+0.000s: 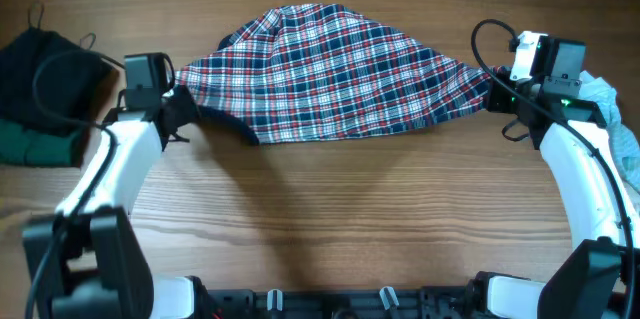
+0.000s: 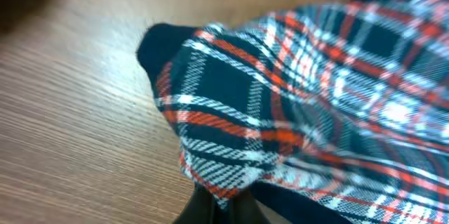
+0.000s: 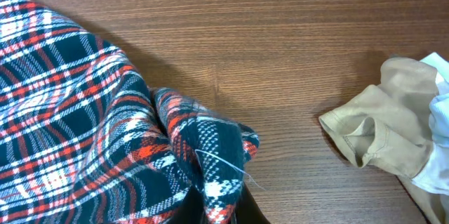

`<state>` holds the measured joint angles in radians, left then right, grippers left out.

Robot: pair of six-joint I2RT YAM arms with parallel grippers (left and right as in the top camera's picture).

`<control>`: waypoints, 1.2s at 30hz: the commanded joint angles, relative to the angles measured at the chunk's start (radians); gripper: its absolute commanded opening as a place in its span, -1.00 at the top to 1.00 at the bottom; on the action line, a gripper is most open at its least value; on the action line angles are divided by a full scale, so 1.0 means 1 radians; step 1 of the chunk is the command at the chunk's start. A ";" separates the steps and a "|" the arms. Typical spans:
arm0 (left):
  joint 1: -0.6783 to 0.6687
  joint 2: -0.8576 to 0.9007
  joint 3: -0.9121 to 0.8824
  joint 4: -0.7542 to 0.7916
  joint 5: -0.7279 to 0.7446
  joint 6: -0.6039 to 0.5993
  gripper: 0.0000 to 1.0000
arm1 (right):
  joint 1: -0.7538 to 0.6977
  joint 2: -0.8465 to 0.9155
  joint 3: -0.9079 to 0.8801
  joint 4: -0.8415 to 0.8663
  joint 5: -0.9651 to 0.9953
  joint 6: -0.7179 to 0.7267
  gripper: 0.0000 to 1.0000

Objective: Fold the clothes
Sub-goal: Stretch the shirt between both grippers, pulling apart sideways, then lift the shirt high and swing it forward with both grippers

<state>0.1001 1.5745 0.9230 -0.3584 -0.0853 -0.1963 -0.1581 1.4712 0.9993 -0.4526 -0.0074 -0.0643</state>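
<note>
The red, navy and white plaid garment (image 1: 330, 74) is stretched across the far half of the wooden table between my two arms. My left gripper (image 1: 185, 109) is shut on its left corner, where navy trim shows. In the left wrist view the plaid cloth (image 2: 302, 104) bunches up from the black fingers (image 2: 203, 208) pinching it at the bottom edge. My right gripper (image 1: 495, 94) is shut on the right corner. The right wrist view has that plaid corner (image 3: 210, 154) gathered into a fold between the dark fingers (image 3: 249, 210).
A black garment (image 1: 40, 74) with a green piece (image 1: 30, 144) beneath it lies at the far left edge. A beige and pale blue pile (image 3: 393, 126) lies at the right edge, and the same pale blue pile (image 1: 615, 124) shows beyond my right arm.
</note>
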 commanded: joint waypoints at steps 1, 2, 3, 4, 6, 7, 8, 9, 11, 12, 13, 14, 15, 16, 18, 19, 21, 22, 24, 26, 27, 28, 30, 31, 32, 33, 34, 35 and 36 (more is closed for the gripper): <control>0.003 -0.096 0.018 0.005 -0.018 0.009 0.92 | 0.000 0.008 0.022 0.002 -0.016 0.012 0.91; 0.003 -0.121 0.018 0.010 -0.018 0.009 0.92 | 0.000 0.008 0.022 0.002 -0.016 0.012 0.91; 0.003 -0.137 0.018 0.018 -0.018 0.009 0.92 | 0.000 0.008 0.022 0.003 -0.016 0.013 0.92; 0.003 -0.151 0.018 0.031 -0.018 0.010 0.92 | 0.000 0.008 0.022 0.003 -0.016 0.015 0.92; 0.003 -0.168 0.025 0.045 -0.018 0.010 0.92 | 0.000 0.003 0.026 0.004 -0.016 0.037 0.92; 0.003 -0.174 0.042 0.048 -0.017 0.010 0.92 | 0.000 -0.009 0.038 0.001 -0.021 0.041 0.92; 0.003 -0.174 0.060 0.048 -0.017 0.010 0.92 | 0.000 -0.029 0.056 -0.013 -0.019 0.041 0.92; 0.003 -0.174 0.083 0.043 -0.011 0.009 0.92 | -0.001 -0.049 0.080 -0.034 -0.019 0.042 0.92; 0.003 -0.174 0.133 0.026 0.024 0.010 0.92 | 0.000 -0.083 0.140 -0.091 -0.020 0.051 0.92; 0.003 -0.174 0.162 0.010 0.045 0.009 0.92 | 0.000 -0.094 0.170 -0.122 -0.020 0.065 0.92; 0.003 -0.174 0.196 -0.012 0.061 0.009 0.92 | 0.000 -0.104 0.200 -0.145 -0.021 0.068 0.92; 0.003 -0.174 0.226 -0.033 0.067 0.010 0.92 | 0.000 -0.110 0.214 -0.151 -0.021 0.068 0.92; 0.003 -0.174 0.248 -0.053 0.066 0.010 0.92 | 0.000 -0.113 0.221 -0.152 -0.024 0.068 0.92; 0.003 -0.174 0.272 -0.074 0.066 0.010 0.92 | 0.000 -0.116 0.232 -0.156 -0.037 0.068 0.92; 0.003 -0.174 0.330 -0.119 0.074 0.035 0.92 | 0.000 -0.116 0.274 -0.171 -0.068 0.068 0.92; 0.003 -0.174 0.357 -0.137 0.074 0.035 0.92 | 0.000 -0.116 0.305 -0.182 -0.069 0.068 0.92; 0.003 -0.174 0.418 -0.183 0.076 0.036 0.93 | 0.000 -0.116 0.381 -0.214 -0.069 0.068 0.92; 0.003 -0.174 0.447 -0.204 0.085 0.037 0.93 | 0.000 -0.116 0.420 -0.232 -0.069 0.068 0.92; 0.003 -0.174 0.526 -0.269 0.126 0.040 0.92 | 0.000 -0.116 0.492 -0.278 -0.068 0.066 0.92; 0.003 -0.174 0.605 -0.332 0.153 0.056 0.93 | 0.000 -0.116 0.550 -0.310 -0.068 0.061 0.92; 0.003 -0.174 0.654 -0.370 0.156 0.059 0.93 | 0.000 -0.116 0.576 -0.327 -0.060 0.055 0.92; 0.003 -0.174 0.687 -0.398 0.156 0.059 0.93 | 0.000 -0.116 0.599 -0.344 -0.050 0.047 0.92; 0.003 -0.174 0.811 -0.509 0.157 0.059 0.92 | 0.000 -0.116 0.673 -0.410 -0.039 0.038 0.92; 0.003 -0.174 0.845 -0.538 0.158 0.059 0.92 | -0.001 -0.116 0.694 -0.427 -0.033 0.037 0.92; 0.003 -0.174 0.879 -0.566 0.164 0.059 0.92 | -0.001 -0.116 0.716 -0.444 -0.033 0.037 0.92; 0.003 -0.174 0.904 -0.585 0.172 0.058 0.92 | -0.001 -0.116 0.737 -0.459 -0.030 0.037 0.92; 0.003 -0.174 0.929 -0.602 0.178 0.058 0.92 | -0.001 -0.116 0.759 -0.476 -0.022 0.036 0.92; 0.003 -0.174 0.973 -0.631 0.187 0.058 0.92 | -0.001 -0.116 0.797 -0.505 -0.012 0.029 0.92; 0.003 -0.174 1.004 -0.652 0.193 0.058 0.93 | 0.000 -0.116 0.828 -0.531 -0.012 0.015 0.92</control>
<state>0.1001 1.4204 1.8378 -0.9817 0.0803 -0.1574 -0.1577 1.3685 1.7386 -0.9516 -0.0586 -0.0242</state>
